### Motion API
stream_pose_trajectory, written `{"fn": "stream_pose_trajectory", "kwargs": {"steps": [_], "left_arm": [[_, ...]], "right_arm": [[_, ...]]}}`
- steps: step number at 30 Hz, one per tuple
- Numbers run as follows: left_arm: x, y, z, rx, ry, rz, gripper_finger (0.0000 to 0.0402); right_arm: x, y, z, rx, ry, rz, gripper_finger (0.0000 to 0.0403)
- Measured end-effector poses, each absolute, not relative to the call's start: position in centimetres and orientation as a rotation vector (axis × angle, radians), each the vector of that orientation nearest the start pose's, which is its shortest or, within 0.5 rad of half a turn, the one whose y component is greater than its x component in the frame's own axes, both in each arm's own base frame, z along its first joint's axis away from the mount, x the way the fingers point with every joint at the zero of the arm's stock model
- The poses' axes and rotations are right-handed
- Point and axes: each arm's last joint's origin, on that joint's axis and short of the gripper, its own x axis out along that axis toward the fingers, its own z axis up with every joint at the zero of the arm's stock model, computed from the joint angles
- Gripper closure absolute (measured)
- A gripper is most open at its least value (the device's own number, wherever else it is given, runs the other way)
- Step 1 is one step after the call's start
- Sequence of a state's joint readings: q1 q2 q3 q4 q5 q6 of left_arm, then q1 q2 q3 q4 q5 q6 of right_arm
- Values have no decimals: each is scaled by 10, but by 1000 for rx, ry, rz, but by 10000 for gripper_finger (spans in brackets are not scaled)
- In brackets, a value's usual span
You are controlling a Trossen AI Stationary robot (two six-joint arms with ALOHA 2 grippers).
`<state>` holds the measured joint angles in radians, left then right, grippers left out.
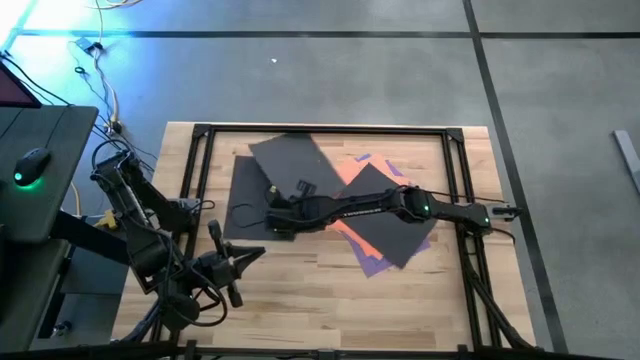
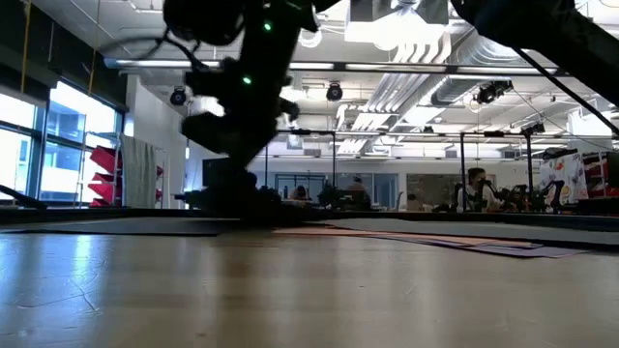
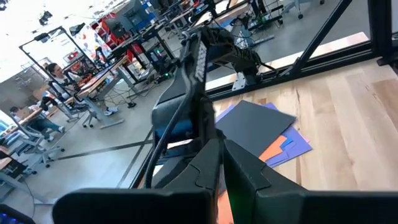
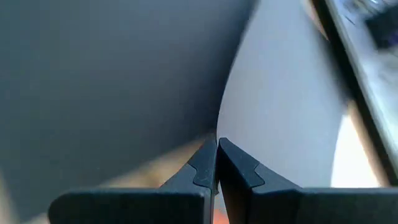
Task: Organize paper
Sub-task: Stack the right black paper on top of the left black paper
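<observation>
I see the wooden counter (image 1: 330, 300) inside its black frame (image 1: 330, 129) on grey floor. A mouse (image 1: 31, 163) glowing green sits on a dark desk (image 1: 45, 150). People (image 2: 474, 188) sit at distant workstations.

The worktop (image 1: 330, 300) lies bare along its front edge. The right arm (image 1: 370, 206) stretches low across the paper (image 1: 400, 240), blocking the middle

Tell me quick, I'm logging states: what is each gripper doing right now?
Left gripper: closed, holding nothing, parked off the paper.
Right gripper: closed, down at the dark grey sheets; whether it pinches one cannot be told.
</observation>
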<state>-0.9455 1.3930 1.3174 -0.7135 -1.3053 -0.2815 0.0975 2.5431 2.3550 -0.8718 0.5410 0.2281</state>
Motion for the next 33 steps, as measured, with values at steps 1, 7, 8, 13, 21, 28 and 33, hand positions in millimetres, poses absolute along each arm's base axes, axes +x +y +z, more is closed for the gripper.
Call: {"fn": "stream_pose_trajectory", "kwargs": {"steps": [1, 7, 8, 13, 21, 28, 33], "left_arm": [[184, -207, 351, 444, 286, 381, 402], [184, -207, 351, 447, 282, 390, 402], [184, -207, 351, 447, 282, 390, 402], [184, -207, 351, 447, 282, 390, 402], [184, -206, 351, 448, 282, 390, 402], [184, -206, 351, 448, 283, 391, 402], [184, -207, 351, 446, 286, 383, 402]], "right_arm": [[538, 38, 186, -100, 921, -479, 403], [546, 35, 191, 4, 825, -464, 403], [547, 34, 191, 14, 822, -471, 403], [544, 34, 189, 59, 848, -466, 403], [539, 39, 184, 161, 915, -456, 403], [533, 47, 183, 91, 901, -592, 403], [525, 43, 178, 113, 971, -661, 403]]}}
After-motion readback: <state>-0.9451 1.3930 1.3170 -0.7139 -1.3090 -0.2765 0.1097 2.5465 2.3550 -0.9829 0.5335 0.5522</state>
